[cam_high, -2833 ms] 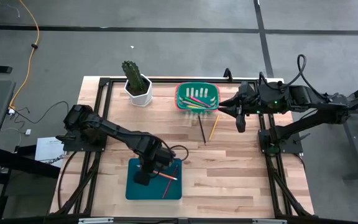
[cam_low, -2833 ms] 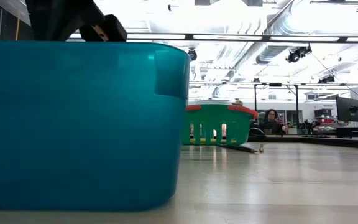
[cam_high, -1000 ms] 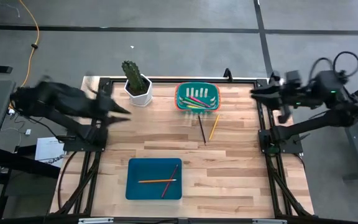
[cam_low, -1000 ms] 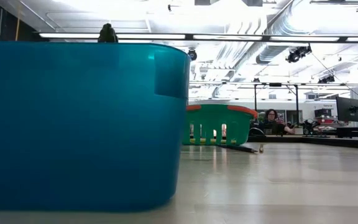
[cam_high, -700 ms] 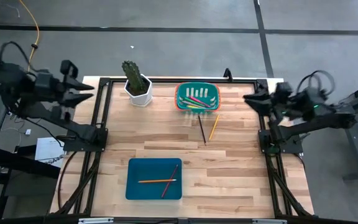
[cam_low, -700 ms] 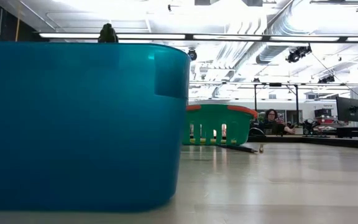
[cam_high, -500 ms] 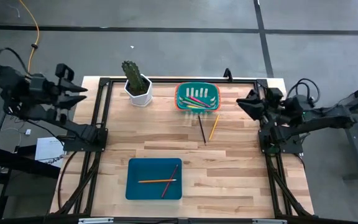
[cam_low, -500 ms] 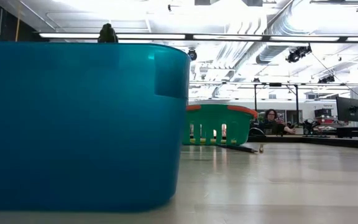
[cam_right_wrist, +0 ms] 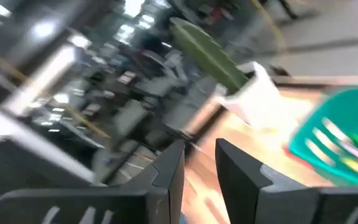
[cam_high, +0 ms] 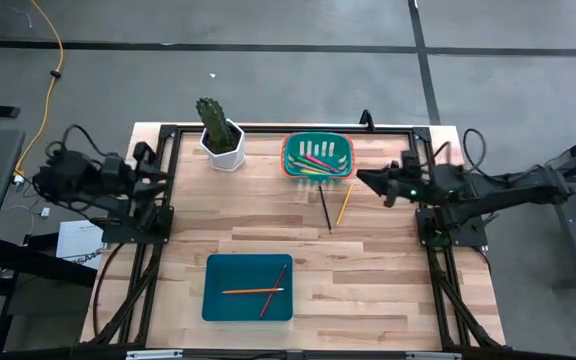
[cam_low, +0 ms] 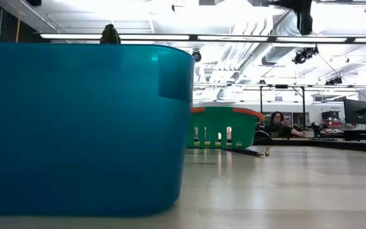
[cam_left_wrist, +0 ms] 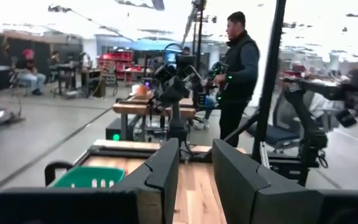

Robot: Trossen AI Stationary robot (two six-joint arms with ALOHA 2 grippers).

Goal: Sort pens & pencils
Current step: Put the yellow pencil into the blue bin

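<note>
Pink and green pens lie in the green basket [cam_high: 318, 156] at the far middle of the table, which also shows in the low view [cam_low: 224, 127]. Two pencils, one dark [cam_high: 325, 208] and one yellow [cam_high: 344, 203], lie flat on the wood just in front of it. Two more pencils, orange [cam_high: 253, 291] and red [cam_high: 274, 289], lie in the blue bin [cam_high: 220, 300]. My left gripper [cam_high: 155, 166] [cam_left_wrist: 196, 168] stands open at the table's left edge, holding nothing. My right gripper [cam_high: 365, 179] [cam_right_wrist: 201, 165] stands open to the right of the basket, also holding nothing.
A cactus in a white pot [cam_high: 221, 137] stands left of the basket at the far edge. The blue bin's wall [cam_low: 81, 127] fills the left of the low view. A black frame [cam_high: 163, 200] runs along the table's sides. A person [cam_left_wrist: 238, 62] stands beyond the table.
My left arm has risen and folded back at the table's side. My left gripper has drawn off to the left edge and tipped up to about level. My right gripper has come down beside the basket and rolled. The orange pencil has shifted in the blue bin; the other pens and pencils have not moved.
</note>
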